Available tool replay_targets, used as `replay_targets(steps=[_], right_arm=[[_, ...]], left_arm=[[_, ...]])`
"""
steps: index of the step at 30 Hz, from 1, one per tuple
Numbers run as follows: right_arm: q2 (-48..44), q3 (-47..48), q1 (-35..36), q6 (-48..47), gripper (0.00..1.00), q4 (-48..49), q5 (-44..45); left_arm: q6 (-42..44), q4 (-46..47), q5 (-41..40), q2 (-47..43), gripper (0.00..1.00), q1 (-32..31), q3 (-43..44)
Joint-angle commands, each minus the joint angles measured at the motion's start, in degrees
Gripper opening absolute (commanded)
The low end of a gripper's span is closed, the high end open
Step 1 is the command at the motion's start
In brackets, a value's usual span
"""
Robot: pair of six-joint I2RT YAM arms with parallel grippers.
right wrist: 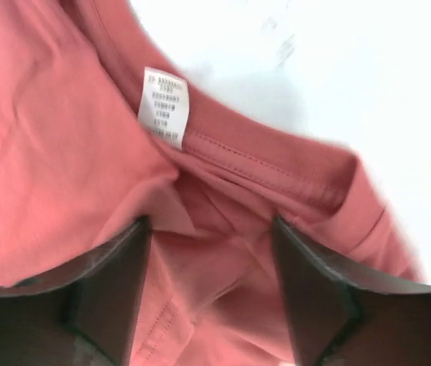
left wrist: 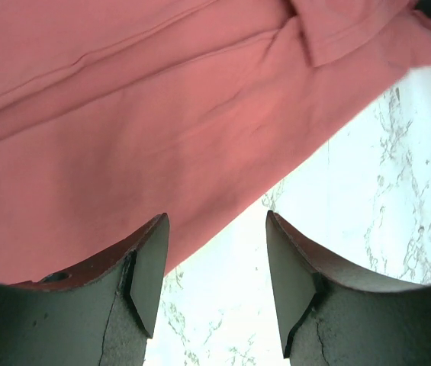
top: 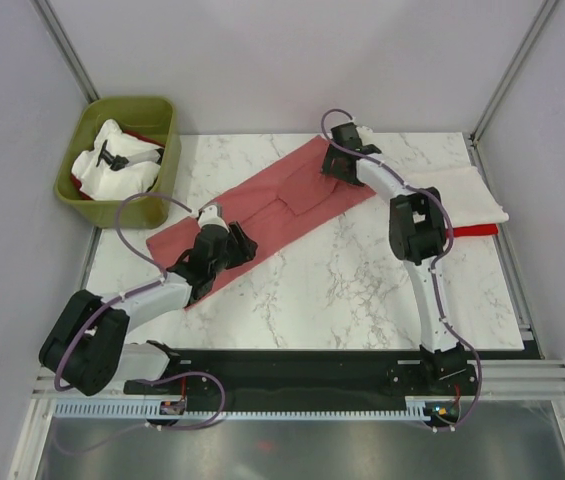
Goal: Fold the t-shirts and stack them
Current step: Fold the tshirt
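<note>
Seen from above, the salmon-red t-shirt [top: 282,205] lies as a long folded strip across the marble table [top: 362,290]. The left gripper [top: 237,245] is at its lower end and the right gripper [top: 334,168] at its collar, with a cream-white t-shirt [top: 467,195] folded upon a bright red t-shirt [top: 474,230] at the right and a green bin [top: 102,210] in the far-left corner by grey walls. In the left wrist view the jaws stand apart, empty, over the cloth edge. In the right wrist view they are also spread, above the neck tag [right wrist: 163,105], so I judge the crosswise fold comes next, and it needs a firm pinch at each end.

Left arm [top: 152,295] reaching low and forward, left gripper [left wrist: 215,229] jaws apart, right arm [top: 417,225] stretched far, right gripper [right wrist: 211,229] jaws apart
</note>
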Motion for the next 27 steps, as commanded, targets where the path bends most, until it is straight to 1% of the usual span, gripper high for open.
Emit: replay_targets(steps=[1,2,4,7,8,9,10,11,13,14,16,17,18,19,20,23,24,27], right_arm=[[2.57,2.02,-4.85,-6.53,0.93,-3.36,-2.87],[0.04,1.06,-4.50,-7.85,0.98,-1.60,-3.66],[-3.13,-0.88,-4.23,-10.67,0.98,-0.36,-4.63],[-13.04,-8.86,-4.23,-11.56,0.98,3.77,-8.85],[-15.35,-14.45,-4.14,-11.38,0.98,6.73,-9.47],[-17.80,-17.47,-4.14,-10.94,0.98,8.68,-11.13],[-21.83,-20.28,-4.23,-9.63,0.98,11.57,-11.58],[-23.70,-25.18,-4.23,-8.23,0.98,12.47,-11.67],[-28.00,-29.69,-4.14,-4.29,0.98,14.49,-12.54],[-29.24,-33.89,-4.14,-2.78,0.98,16.15,-12.98],[-32.49,-38.22,-4.06,0.81,0.98,19.14,-13.95],[-33.38,-42.33,-3.97,1.71,0.98,20.29,-14.30],[-34.26,-44.29,-3.97,2.93,0.96,21.17,-14.31],[-35.66,-46.13,-3.88,3.64,0.90,22.22,-14.48],[-36.19,-49.72,-3.97,5.39,0.89,24.58,-14.48],[-36.81,-54.05,-3.88,7.60,0.74,27.58,-14.83],[-36.20,-54.67,-3.88,8.13,0.66,28.12,-15.09],[-34.71,-55.47,-3.88,8.66,0.51,29.00,-15.45]], left_arm=[[1.66,2.72,0.20,1.06,0.61,-1.28,1.72],[1.93,2.81,0.37,1.41,0.61,-1.55,1.90],[3.50,4.21,3.18,1.50,0.62,-2.16,2.08],[3.60,5.44,3.54,1.50,0.64,-2.78,1.64],[3.77,5.36,3.45,1.50,0.65,-2.87,1.64],[4.12,5.45,3.45,1.94,0.65,-2.95,1.73],[4.30,4.93,3.45,2.29,0.65,-2.95,1.90],[4.56,4.49,3.54,2.82,0.65,-3.04,2.08],[4.83,3.34,3.63,4.40,0.65,-3.48,3.13],[4.83,2.56,3.54,4.84,0.64,-3.66,3.39],[4.92,2.29,3.36,5.37,0.64,-4.27,3.57],[5.00,2.28,3.28,5.37,0.65,-4.45,3.31],[5.00,2.28,3.02,5.20,0.65,-4.80,3.13],[5.00,2.28,2.75,4.93,0.65,-4.97,2.96],[4.92,2.28,2.40,4.84,0.65,-5.06,2.78],[4.65,2.11,1.78,4.32,0.65,-5.06,1.99],[4.65,1.93,1.61,4.31,0.65,-5.06,1.90],[4.48,0.27,-0.15,3.96,0.65,-5.06,1.81]])
